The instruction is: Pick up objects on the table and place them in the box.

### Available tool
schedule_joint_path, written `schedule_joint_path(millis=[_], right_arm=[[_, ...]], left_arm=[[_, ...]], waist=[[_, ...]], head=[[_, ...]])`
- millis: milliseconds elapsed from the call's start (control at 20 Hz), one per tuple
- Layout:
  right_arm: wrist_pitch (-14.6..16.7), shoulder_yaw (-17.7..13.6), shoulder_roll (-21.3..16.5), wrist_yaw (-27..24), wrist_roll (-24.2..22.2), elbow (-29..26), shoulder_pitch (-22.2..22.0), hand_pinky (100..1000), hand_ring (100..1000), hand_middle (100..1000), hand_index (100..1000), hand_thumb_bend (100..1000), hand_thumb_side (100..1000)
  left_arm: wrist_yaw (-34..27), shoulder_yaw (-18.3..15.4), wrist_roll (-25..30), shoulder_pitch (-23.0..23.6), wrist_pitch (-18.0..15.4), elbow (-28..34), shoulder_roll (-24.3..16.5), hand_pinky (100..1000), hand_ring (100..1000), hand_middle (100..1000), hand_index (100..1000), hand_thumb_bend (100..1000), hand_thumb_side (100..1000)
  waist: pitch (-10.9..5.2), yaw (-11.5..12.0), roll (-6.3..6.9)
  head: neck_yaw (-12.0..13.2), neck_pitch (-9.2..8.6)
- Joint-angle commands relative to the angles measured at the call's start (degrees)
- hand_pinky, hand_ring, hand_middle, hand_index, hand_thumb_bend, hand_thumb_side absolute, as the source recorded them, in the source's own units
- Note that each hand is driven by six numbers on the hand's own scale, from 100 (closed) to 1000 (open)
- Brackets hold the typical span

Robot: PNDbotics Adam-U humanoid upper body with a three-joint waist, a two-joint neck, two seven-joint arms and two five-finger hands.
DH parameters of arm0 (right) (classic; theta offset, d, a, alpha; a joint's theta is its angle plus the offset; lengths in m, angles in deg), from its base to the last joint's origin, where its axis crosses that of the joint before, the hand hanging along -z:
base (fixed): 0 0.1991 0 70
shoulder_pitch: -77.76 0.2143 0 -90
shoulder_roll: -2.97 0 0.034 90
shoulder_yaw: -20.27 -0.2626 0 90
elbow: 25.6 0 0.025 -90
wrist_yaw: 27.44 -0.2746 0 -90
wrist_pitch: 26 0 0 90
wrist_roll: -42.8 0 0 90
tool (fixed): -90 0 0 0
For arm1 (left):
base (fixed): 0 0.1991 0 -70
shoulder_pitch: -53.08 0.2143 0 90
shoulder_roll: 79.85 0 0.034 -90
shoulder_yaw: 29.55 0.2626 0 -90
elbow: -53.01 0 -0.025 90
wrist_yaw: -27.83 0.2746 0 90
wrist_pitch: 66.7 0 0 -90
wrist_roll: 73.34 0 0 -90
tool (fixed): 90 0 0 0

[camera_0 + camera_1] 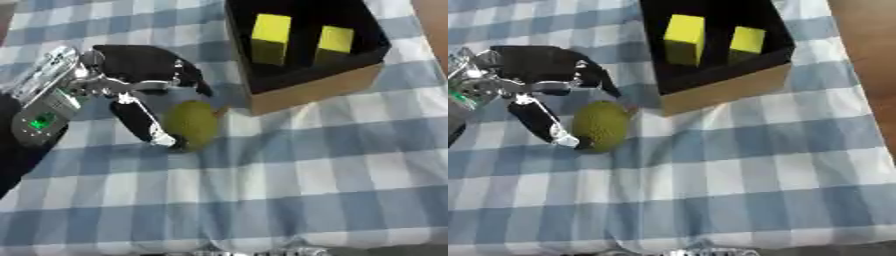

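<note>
The left hand (131, 75) hangs over the checked cloth (306, 170) with its fingers spread, not yet clasping anything; the right hand shows only as a blurred silver part at the bottom edge of both views. To take the fruit (192, 124) well, the hand should settle lower so thumb and fingers wrap its widest part before lifting. The fruit lies on the cloth just right of the thumb (140, 122), whose tip seems to touch its lower left side, though blur makes contact uncertain. The other fingers (194, 75) arch above its top, apart from it. Further right stands the box (306, 90), already holding two yellow blocks (269, 37).
</note>
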Motion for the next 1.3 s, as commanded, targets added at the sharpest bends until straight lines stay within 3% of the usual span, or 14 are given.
schedule_joint_path(millis=[50, 250, 550, 650, 800, 900, 1300], right_arm=[[0.03, -0.02, -0.56, -0.12, -0.13, -0.57, 0.38, 929, 1000, 396, 882, 100, 470], [-0.05, 0.06, -0.31, -0.17, -0.33, -0.57, 0.45, 930, 1000, 395, 883, 100, 470], [0.14, 0.14, -0.11, -0.18, -0.4, -0.57, 0.3, 930, 1000, 395, 883, 100, 470], [0.16, 0.19, 0.01, -0.2, -0.46, -0.57, 0.28, 931, 1000, 395, 883, 100, 470], [0.26, 0.21, 0.1, -0.15, -0.52, -0.57, 0.11, 931, 1000, 393, 883, 100, 470], [0.29, 0.18, 0.13, -0.09, -0.48, -0.57, -0.04, 931, 1000, 393, 883, 100, 470], [0.32, 0.06, 0.06, 0.07, -0.29, -0.57, -0.35, 931, 1000, 393, 884, 100, 470]], left_arm=[[1.92, -0.49, -0.63, -0.45, -0.58, -0.71, -0.87, 864, 817, 742, 890, 418, 483], [2.93, -0.5, -1.93, -0.18, -0.74, -1.84, -0.19, 820, 780, 694, 847, 337, 438], [5.78, -0.35, -2.88, 0.0, -2.23, -1.57, -0.15, 788, 760, 670, 749, 326, 396], [6.06, -0.4, -3.17, 0.05, -2.33, -1.85, 0.12, 776, 747, 653, 712, 283, 349], [5.09, -0.67, -4.12, 0.31, -1.71, -1.67, 0.39, 755, 715, 619, 658, 146, 159], [4.16, -0.89, -4.49, 0.4, -1.31, -0.59, 0.13, 750, 708, 613, 637, 100, 187], [2.2, -2.36, -5.09, 0.7, -1.32, 4.32, -1.85, 725, 684, 589, 534, 100, 235]], waist=[[-0.2, 0.1, -0.22], [-0.08, 0.04, -0.33], [-0.07, -0.11, -0.41], [-0.07, -0.12, -0.44], [-0.11, -0.23, -0.54], [-0.15, -0.21, -0.58], [-0.33, 0.17, -0.62]], head=[[0.4, -0.11], [0.56, -0.14], [0.82, -0.17], [0.91, -0.2], [0.96, -0.16], [0.97, -0.1], [2.19, 0.2]])
